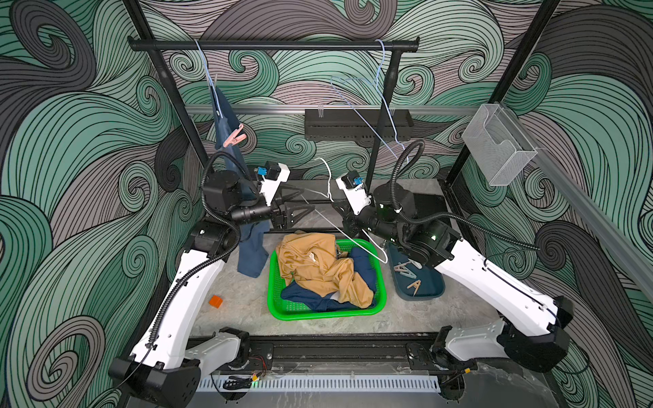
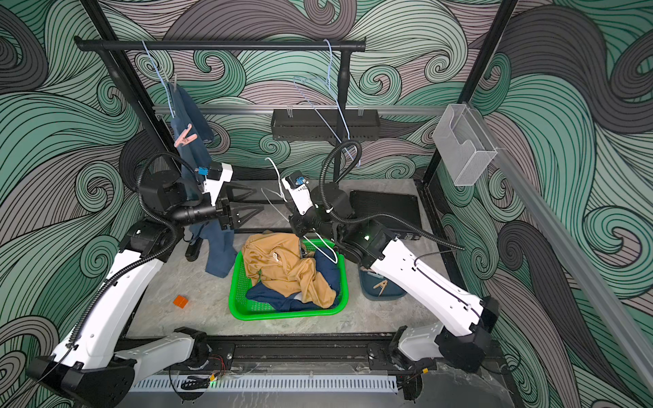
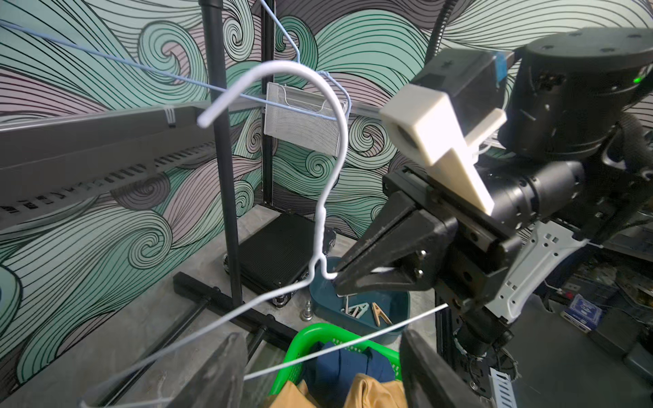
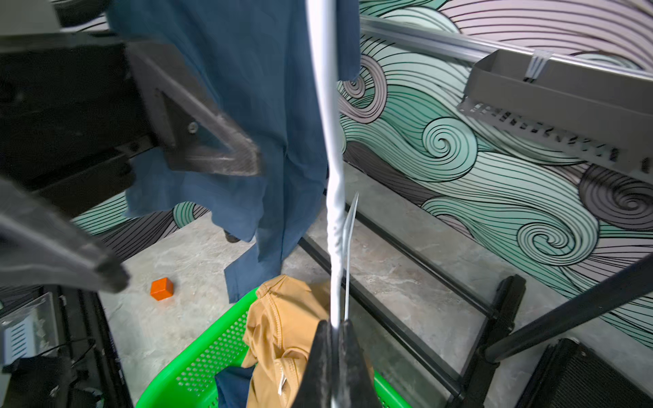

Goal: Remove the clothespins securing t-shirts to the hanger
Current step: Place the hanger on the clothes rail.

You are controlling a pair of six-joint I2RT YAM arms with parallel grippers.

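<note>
Left gripper [image 1: 308, 200] — jaws apart, gripping nothing; right gripper [image 3: 337, 279] clamped on white hanger [image 3: 328, 166]; pink clothespin [image 1: 234, 136] — pinned to hanging blue t-shirt [image 1: 251, 258], well apart from both grippers.

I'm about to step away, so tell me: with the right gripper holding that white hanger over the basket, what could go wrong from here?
1. The right gripper pinches the white hanger only by thin wire near its neck. The left gripper is open, so the hanger may swivel or slip into the green basket.
2. The blue shirt, pink clothespin attached, hangs against the left arm; arm motion could drag it.
</note>
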